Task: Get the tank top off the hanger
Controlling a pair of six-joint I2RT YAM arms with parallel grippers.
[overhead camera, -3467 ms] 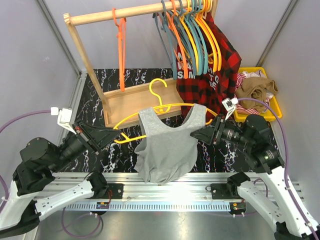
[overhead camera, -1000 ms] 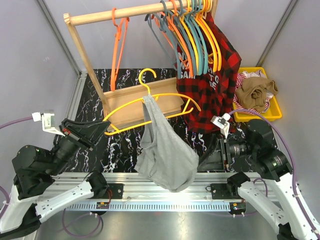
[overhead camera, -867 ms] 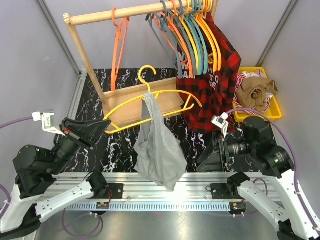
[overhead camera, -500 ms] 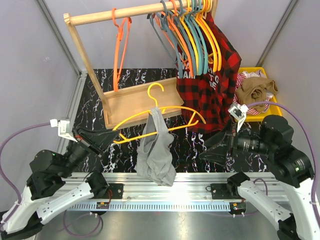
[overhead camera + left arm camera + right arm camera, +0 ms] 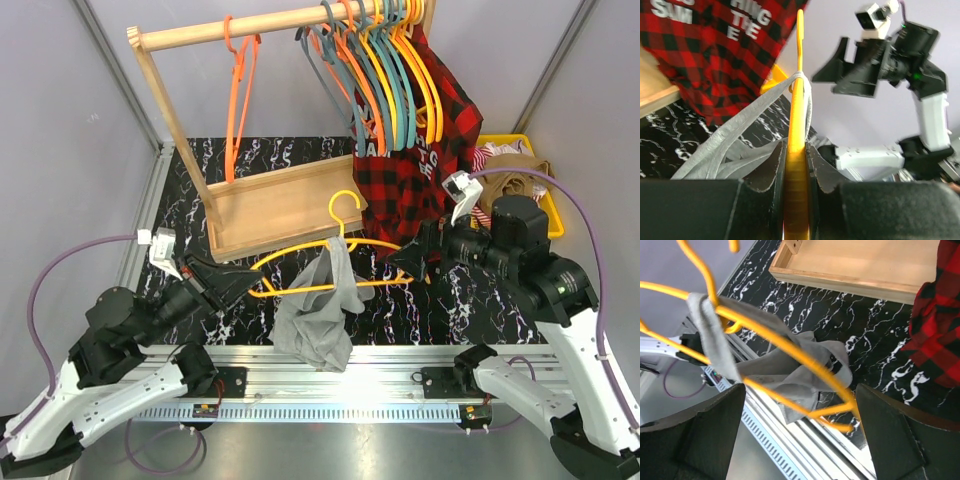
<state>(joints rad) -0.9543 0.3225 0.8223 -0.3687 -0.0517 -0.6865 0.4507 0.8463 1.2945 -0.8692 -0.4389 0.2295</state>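
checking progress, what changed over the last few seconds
The tank top came off the right shoulder of the yellow hanger and now hangs bunched near its neck. The right gripper, earlier at that shoulder, is open. The left gripper still clamps the hanger's left end; the rack stayed put.

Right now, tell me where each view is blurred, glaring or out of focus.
Top external: sharp, with glare on the metal rail at the near edge. Left wrist: the hanger and the left fingers clamping it are soft up close. Right wrist: the right fingers are blurred dark shapes; tank top is partly blurred where it hangs over the hanger.
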